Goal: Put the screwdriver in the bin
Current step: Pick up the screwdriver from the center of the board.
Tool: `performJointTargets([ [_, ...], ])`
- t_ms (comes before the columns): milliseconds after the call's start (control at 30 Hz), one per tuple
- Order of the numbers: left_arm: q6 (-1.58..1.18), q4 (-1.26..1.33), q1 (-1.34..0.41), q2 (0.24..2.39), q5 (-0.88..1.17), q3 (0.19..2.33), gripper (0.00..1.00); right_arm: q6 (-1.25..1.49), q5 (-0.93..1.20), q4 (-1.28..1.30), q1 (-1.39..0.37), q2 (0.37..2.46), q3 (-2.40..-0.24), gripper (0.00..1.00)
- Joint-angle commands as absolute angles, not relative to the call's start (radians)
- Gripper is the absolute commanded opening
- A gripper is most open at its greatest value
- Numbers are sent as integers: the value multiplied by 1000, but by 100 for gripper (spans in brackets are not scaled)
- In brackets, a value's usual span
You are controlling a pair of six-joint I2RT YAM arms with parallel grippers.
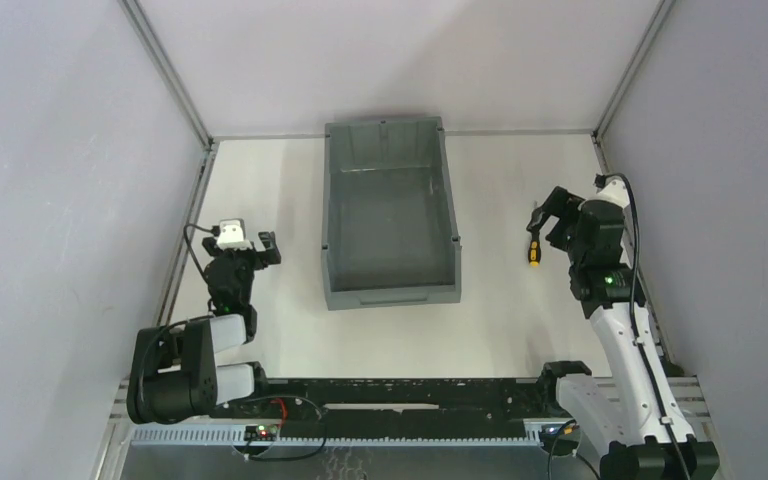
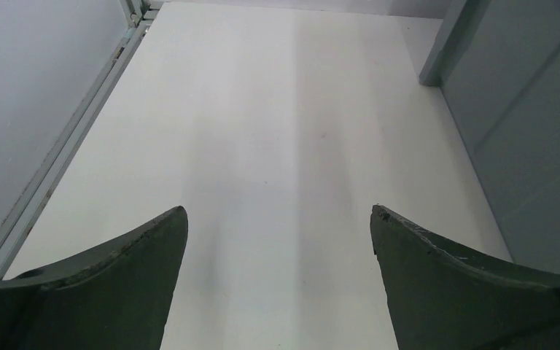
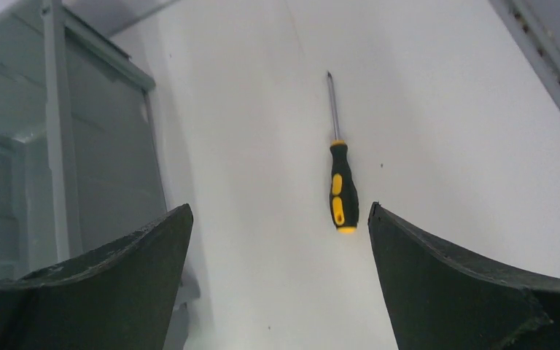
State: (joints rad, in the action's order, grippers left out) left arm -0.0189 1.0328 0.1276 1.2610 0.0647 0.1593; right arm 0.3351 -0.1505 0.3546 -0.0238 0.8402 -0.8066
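The left arm (image 1: 185,375) is seen folded back on itself beside its base, with the wrist held low and the left gripper (image 1: 243,250) pointed straight ahead, away from the bases. Its dark fingers (image 2: 117,284) are spread wide, with nothing gripped between them. The right arm (image 1: 625,340) is stretched forward, and the right gripper (image 1: 553,218) is angled down and inward. Its fingers (image 3: 467,292) are likewise parted wide, with nothing gripped.

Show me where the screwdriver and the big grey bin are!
screwdriver (image 3: 343,193): right wrist view, on its black-and-yellow handle.
bin (image 1: 390,293): top external view, on its low front wall.
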Motion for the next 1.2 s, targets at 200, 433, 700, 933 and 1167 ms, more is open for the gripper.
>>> performJointTargets([
  [200,-16,1118,135,1256,84,159,100,293,-96,548,-13,787,-877,100],
  [433,-17,1118,134,1256,84,160,100,242,22,593,-13,813,-878,100],
  [700,-17,1118,134,1256,84,159,100,234,3,673,-16,860,-934,99],
  [933,-15,1118,135,1256,85,159,100,196,-56,803,-21,985,-1032,93],
  [1167,-17,1118,134,1256,86,159,100,139,-77,831,-32,1086,-1074,95],
])
